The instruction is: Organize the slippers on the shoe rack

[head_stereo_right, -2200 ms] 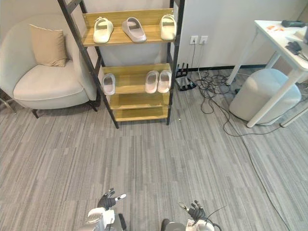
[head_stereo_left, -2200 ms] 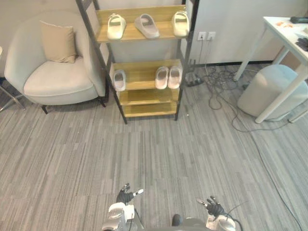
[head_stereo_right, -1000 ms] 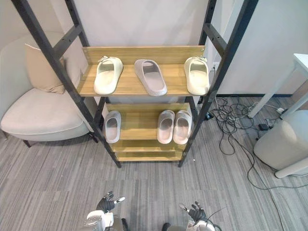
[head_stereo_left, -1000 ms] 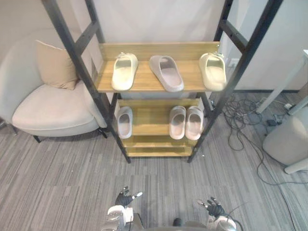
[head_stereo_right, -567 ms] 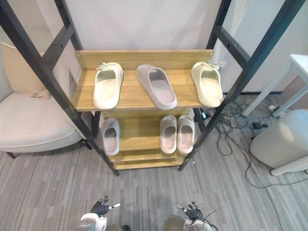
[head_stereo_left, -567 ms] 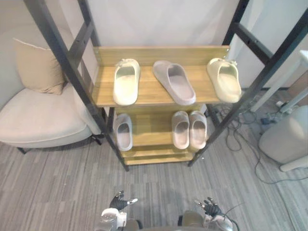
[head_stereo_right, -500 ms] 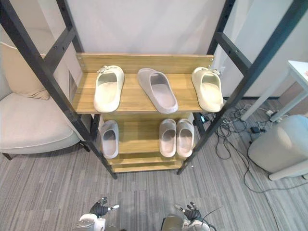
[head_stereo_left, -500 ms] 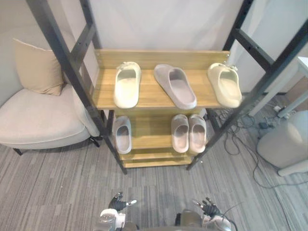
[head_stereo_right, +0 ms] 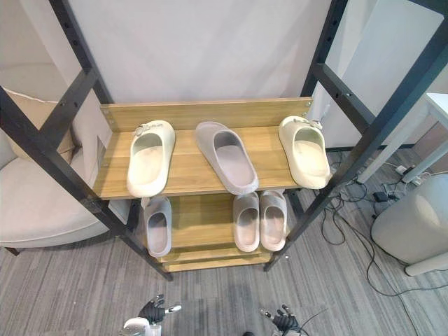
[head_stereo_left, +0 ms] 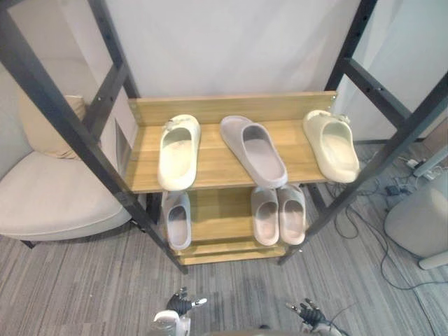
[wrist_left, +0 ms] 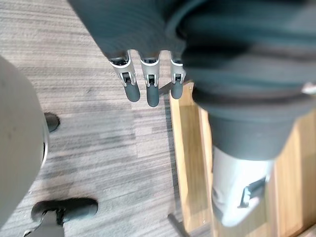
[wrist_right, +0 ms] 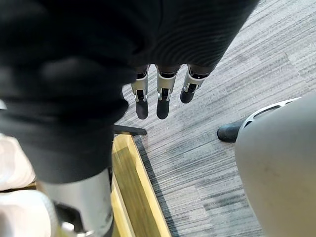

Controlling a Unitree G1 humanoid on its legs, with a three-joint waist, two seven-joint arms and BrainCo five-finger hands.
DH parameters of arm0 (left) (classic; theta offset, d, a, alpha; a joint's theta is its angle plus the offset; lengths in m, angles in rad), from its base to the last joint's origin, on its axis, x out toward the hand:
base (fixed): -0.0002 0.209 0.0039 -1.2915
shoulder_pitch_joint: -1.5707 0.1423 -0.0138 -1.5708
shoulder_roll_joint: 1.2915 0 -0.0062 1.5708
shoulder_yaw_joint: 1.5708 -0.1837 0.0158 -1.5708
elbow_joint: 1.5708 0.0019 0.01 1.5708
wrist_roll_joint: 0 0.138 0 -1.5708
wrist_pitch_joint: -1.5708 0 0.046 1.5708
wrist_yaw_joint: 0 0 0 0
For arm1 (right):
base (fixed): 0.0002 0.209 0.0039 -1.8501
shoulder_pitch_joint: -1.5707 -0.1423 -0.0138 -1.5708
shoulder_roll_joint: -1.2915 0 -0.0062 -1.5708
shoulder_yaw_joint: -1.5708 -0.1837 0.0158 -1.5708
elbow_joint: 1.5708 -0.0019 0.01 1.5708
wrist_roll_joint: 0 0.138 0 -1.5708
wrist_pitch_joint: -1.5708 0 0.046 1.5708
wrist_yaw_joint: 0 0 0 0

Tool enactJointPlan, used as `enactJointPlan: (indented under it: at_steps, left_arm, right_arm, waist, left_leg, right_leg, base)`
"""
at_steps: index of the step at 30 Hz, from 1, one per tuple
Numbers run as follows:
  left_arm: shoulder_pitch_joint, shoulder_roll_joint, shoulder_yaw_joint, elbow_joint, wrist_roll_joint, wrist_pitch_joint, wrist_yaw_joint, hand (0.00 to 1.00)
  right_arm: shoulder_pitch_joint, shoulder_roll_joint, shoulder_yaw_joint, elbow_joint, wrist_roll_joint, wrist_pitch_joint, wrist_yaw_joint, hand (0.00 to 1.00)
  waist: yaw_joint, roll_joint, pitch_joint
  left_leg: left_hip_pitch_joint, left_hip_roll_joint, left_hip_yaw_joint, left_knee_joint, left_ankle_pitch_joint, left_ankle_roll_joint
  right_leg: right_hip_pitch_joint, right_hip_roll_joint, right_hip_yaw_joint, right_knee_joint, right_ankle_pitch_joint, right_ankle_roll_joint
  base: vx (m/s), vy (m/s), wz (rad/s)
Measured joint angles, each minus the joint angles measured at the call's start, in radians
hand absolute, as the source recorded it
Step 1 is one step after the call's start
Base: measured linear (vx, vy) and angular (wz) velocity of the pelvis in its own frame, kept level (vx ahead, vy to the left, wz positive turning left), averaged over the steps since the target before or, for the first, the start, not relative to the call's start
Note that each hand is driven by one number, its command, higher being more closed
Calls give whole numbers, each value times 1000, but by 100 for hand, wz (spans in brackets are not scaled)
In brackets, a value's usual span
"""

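Observation:
A black-framed shoe rack [head_stereo_left: 142, 143] with wooden shelves stands right in front of me. On its upper shelf lie a cream slipper [head_stereo_left: 177, 150] at the left, a grey slipper [head_stereo_left: 253, 149] skewed in the middle and a second cream slipper [head_stereo_left: 331, 143] at the right end. The shelf below carries a single grey slipper [head_stereo_left: 176, 218] at the left and a pair of grey slippers [head_stereo_left: 278, 213] side by side at the right. My left hand [head_stereo_left: 179, 304] and right hand [head_stereo_left: 306, 310] hang low over the carpet, both open and holding nothing, fingers [wrist_left: 146, 84] straight.
A cream armchair [head_stereo_left: 49, 203] with a beige cushion [head_stereo_left: 45, 129] sits left of the rack. To the right are a grey pouf [head_stereo_left: 420, 224] and loose cables [head_stereo_left: 364, 227] on the carpet. A strip of carpet separates my hands from the rack's foot.
The whole view has shifted: the camera has come closer to the rack, which now looms larger. The slippers lie as before and both hands stay low and open.

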Motion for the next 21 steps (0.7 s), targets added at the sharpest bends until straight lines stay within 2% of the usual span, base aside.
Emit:
enactJointPlan:
  at_steps: [1, 2, 4, 7, 10, 13, 16, 21]
  left_arm:
    - [2, 2, -6, -4, 6, -6, -1, 0]
    - [3, -14, -15, -9, 6, -6, -2, 0]
    - [15, 10, -23, -10, 7, 2, 0, 0]
    - [30, 52, -23, -10, 5, 4, 3, 0]
    - [33, 59, -44, -10, 6, 3, 2, 0]
    - [32, 55, -52, -8, 6, 3, 3, 0]
    - [32, 38, -52, -5, 7, 2, 3, 0]
    - [32, 34, -52, -1, 7, 1, 3, 0]
  right_arm:
    - [10, -2, -5, 7, 1, 2, 0, 0]
    - [11, -19, -17, 1, 2, 0, 0, 0]
    - [7, -2, 4, -1, 0, 5, 2, 0]
    - [3, 33, 4, 0, 2, 6, 4, 0]
    - [10, 32, 4, 1, 1, 6, 1, 0]
    - [11, 27, 4, -1, 4, 1, -2, 0]
    - [10, 11, 5, -4, 4, -7, -8, 0]
    - [10, -2, 23, -6, 3, -10, -10, 0]
  waist:
    - [4, 6, -12]
    - [-9, 41, -19]
    - [-1, 25, -19]
    - [0, -7, -15]
    - [3, -14, -19]
    - [1, -8, -19]
    - [-2, 16, -17]
    - [-2, 22, -18]
  left_leg:
    - [23, -12, 2, -172, 6, 23]
    - [15, 22, -17, -255, 99, -6]
    - [19, -2, -19, -250, 97, -2]
    - [19, -11, -26, -246, 97, -2]
    - [21, -8, -32, -244, 97, -2]
    - [22, 1, -37, -245, 98, -2]
    - [25, 15, -48, -267, 109, -8]
    - [50, 32, -49, -325, 140, -22]
  right_leg:
    - [2, -4, 2, 0, 5, 13]
    - [-2, 18, 0, 1, 6, 27]
    - [-2, -4, 14, -2, 4, 31]
    - [1, -6, 24, 0, 3, 31]
    - [6, -1, 25, 1, -11, 28]
    - [4, 9, 34, 4, -24, 40]
    - [-10, 24, 33, 10, -25, 40]
    - [-11, 45, 32, 6, -20, 33]
  base:
    - [-26, 178, 21]
    - [-23, 158, -2]
    - [42, 126, -7]
    - [37, 31, 4]
    - [-1, -47, 4]
    - [-50, -92, -2]
    - [-85, -83, 3]
    - [-37, -65, 0]
